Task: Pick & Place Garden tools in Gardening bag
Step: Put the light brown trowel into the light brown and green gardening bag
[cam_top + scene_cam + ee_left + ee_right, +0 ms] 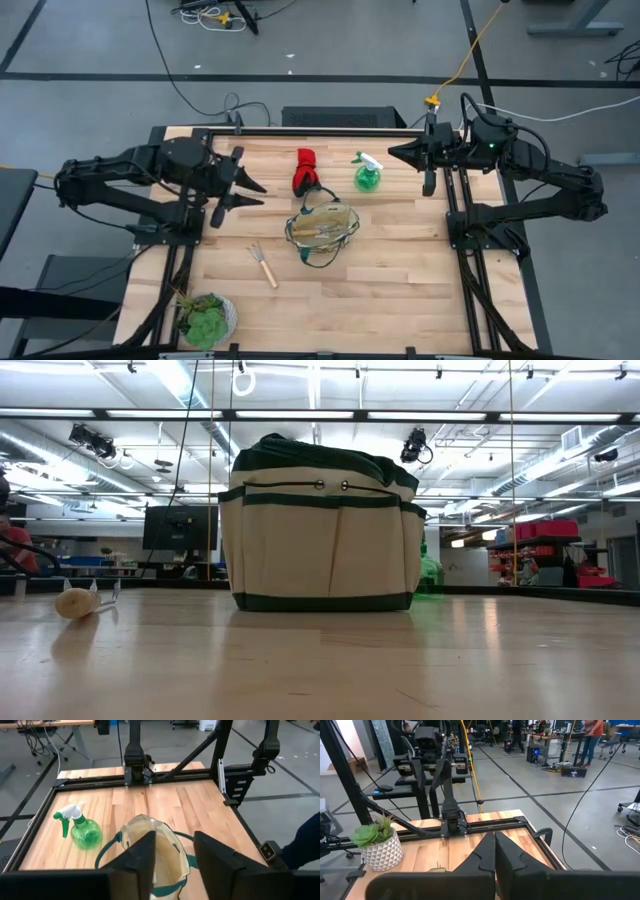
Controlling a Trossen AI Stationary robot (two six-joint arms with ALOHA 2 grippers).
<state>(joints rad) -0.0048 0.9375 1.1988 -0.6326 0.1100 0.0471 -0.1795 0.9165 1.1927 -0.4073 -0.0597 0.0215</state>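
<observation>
Overhead, a rake (264, 265) is lying beside the bag (322, 230); level view is showing its handle and tines. Left end effector (244, 187) is gaping, right end effector (397, 153) closed.

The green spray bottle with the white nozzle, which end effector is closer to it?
Right. The right end effector sits just beside the green spray bottle with the white nozzle; the left end effector is across the red-and-black glove bundle.

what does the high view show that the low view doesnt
Only the high view shows both arms, the left gripper open and the right gripper shut, the red-and-black glove bundle, the potted plant and a rake lying inside the bag. Only the low view shows the room behind, with ceiling lights and a monitor. Both show the gardening bag, the green spray bottle and the loose hand rake.
</observation>
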